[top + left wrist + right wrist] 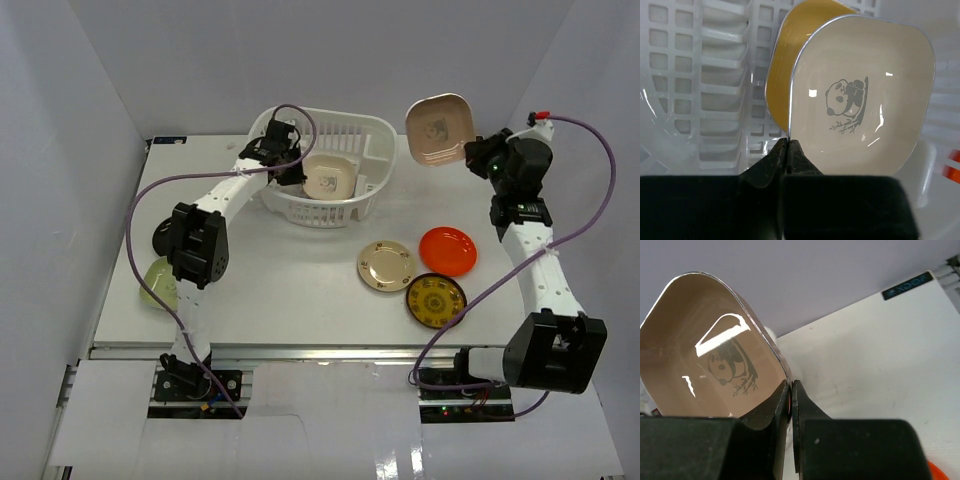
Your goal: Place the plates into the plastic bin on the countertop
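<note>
The plastic bin [322, 214] sits on the white bench [280, 290], toward its far side; the left arm reaches into the bin from the bin's left side; the left pincer [290, 170] is clenched on the thin rim of the cream panda plate [332, 178], which stands on its edge inside the bin; in the left wrist view the pincer [788, 150] pinches the bottom rim of that plate [860, 95], and a yellow plate [782, 85] stands on its edge just behind it, with the bin's slotted wall [715, 100] past them.

Just to the right of the bin, the right pincer [470, 152] is clenched on the rim of the tan panda plate [440, 128]; this plate is held up off the bench, outside the bin, near the bin's far right corner; in the right wrist view the pincer [790, 392] grips the plate's [705, 355] lower edge, and the panda side faces the camera.

More plates lie flat on the bench in front of the bin, to its right; a gold round plate [387, 266] is nearest the bin; an orange plate [448, 250] lies just right of it; a black and gold plate [436, 300] lies nearer the arms and touches both or nearly so; a pale green dish [160, 282] lies well to the left of the bin, partly hidden under the left arm.
</note>
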`<state>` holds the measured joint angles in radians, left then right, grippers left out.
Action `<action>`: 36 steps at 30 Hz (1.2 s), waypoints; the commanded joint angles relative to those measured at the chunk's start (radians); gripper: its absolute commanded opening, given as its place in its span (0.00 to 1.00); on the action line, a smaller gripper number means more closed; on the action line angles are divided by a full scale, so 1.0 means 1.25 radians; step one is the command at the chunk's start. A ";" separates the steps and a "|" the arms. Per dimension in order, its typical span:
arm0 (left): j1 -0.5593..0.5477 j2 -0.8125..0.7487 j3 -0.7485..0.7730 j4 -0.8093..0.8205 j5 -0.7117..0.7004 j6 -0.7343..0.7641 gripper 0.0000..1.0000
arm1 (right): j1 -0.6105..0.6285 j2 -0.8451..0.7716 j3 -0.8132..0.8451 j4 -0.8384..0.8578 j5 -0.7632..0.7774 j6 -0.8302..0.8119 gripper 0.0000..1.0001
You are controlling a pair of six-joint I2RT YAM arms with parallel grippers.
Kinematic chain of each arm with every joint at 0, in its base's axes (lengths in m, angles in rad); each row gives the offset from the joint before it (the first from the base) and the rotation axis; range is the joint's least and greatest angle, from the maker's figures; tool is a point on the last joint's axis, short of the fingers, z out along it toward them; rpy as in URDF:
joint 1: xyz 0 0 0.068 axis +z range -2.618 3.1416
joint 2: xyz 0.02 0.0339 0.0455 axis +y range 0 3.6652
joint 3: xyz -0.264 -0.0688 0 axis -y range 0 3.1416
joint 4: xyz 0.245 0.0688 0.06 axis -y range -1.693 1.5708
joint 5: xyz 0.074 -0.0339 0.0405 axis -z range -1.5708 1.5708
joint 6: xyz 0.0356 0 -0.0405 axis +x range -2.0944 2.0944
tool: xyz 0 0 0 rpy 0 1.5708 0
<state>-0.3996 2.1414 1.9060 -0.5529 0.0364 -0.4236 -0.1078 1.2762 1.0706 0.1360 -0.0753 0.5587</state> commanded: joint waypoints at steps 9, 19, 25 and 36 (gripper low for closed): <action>0.017 -0.095 0.120 -0.033 0.024 0.042 0.84 | 0.340 0.223 0.366 -0.130 0.126 -0.163 0.08; 0.255 -0.544 -0.388 0.178 -0.011 -0.125 0.84 | 0.443 0.486 0.563 -0.223 0.149 -0.233 0.08; 0.415 -0.721 -0.704 0.196 -0.055 -0.151 0.82 | 0.469 0.605 0.652 -0.315 0.185 -0.284 0.08; 0.526 -0.760 -0.836 0.186 -0.196 -0.190 0.81 | 0.470 0.632 0.776 -0.370 0.132 -0.290 0.75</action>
<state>0.2188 1.1988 0.8444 -0.3386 -0.1684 -0.6392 0.4801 2.1555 2.0171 -0.3481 0.1253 0.2016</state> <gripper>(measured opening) 0.808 0.749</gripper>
